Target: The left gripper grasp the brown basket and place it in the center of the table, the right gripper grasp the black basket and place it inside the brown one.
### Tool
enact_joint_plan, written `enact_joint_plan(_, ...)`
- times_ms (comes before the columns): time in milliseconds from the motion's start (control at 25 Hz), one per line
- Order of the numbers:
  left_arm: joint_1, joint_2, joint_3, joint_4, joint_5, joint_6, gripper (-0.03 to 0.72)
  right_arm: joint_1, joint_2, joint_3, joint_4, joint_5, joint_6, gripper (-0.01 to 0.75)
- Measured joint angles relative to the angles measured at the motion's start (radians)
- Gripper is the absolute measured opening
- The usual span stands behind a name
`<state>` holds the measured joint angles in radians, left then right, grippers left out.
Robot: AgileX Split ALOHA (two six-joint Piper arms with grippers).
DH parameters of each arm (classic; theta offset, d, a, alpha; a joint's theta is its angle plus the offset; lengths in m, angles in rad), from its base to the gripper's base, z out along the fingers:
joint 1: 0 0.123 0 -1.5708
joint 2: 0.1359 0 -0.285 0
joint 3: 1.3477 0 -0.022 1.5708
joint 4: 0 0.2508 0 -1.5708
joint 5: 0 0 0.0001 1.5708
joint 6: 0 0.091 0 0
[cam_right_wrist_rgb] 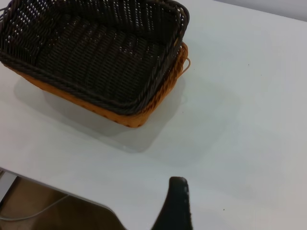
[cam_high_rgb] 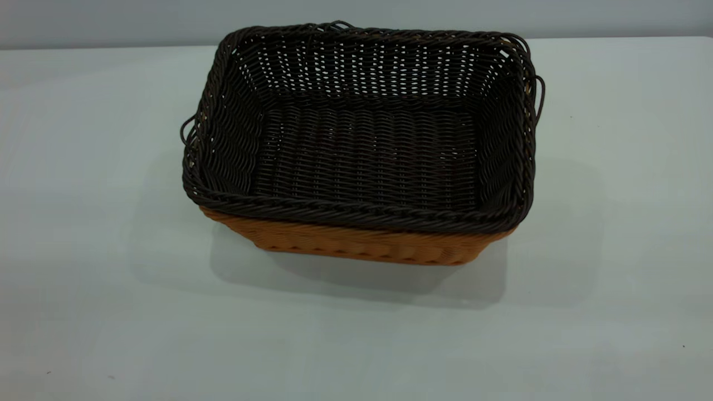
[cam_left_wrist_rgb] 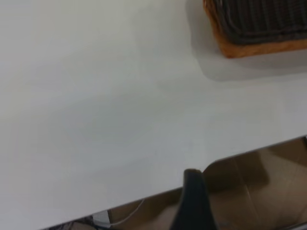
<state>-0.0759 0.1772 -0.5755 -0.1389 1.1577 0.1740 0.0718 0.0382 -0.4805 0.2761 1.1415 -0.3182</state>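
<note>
The black basket [cam_high_rgb: 362, 145] sits nested inside the brown basket [cam_high_rgb: 356, 242] in the middle of the table [cam_high_rgb: 100, 250]. Only the brown basket's lower wall shows under the black rim. Neither gripper appears in the exterior view. In the left wrist view one dark finger [cam_left_wrist_rgb: 193, 201] of my left gripper shows, over the table's edge and far from the two baskets [cam_left_wrist_rgb: 254, 45]. In the right wrist view one dark finger [cam_right_wrist_rgb: 176, 206] of my right gripper hangs above bare table, apart from the black basket [cam_right_wrist_rgb: 96, 48] and the brown basket [cam_right_wrist_rgb: 129, 117]. Both grippers hold nothing.
The table's edge [cam_left_wrist_rgb: 158, 191] runs close to the left gripper, with brown floor and a white cable [cam_left_wrist_rgb: 125, 216] beyond it. The edge also shows in the right wrist view [cam_right_wrist_rgb: 57, 191]. A pale wall [cam_high_rgb: 111, 22] stands behind the table.
</note>
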Motion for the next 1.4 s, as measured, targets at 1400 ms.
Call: enact_joint_plan(1400, 0.033, -0.196, 0.086, 0.186, -0.047, -0.174, 0.524, 0.0, 0.0, 0.002, 0.0, 0.0, 0.0, 0.594)
